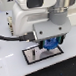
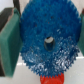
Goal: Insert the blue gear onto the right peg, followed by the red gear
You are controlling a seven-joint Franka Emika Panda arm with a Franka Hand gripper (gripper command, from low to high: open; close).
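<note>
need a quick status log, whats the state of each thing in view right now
blue gear: gripped edge-on between the jaws, off the plate, not on a peg
gripper: shut on the blue gear, hanging just above the plate
red gear: only a sliver shows past the blue gear's rim, on a peg or not cannot be told
grey plate: flat on the white table, black rim
right peg: not discernible in either view

White, rounded arm with black cable and grey, boxy end effector.
</note>
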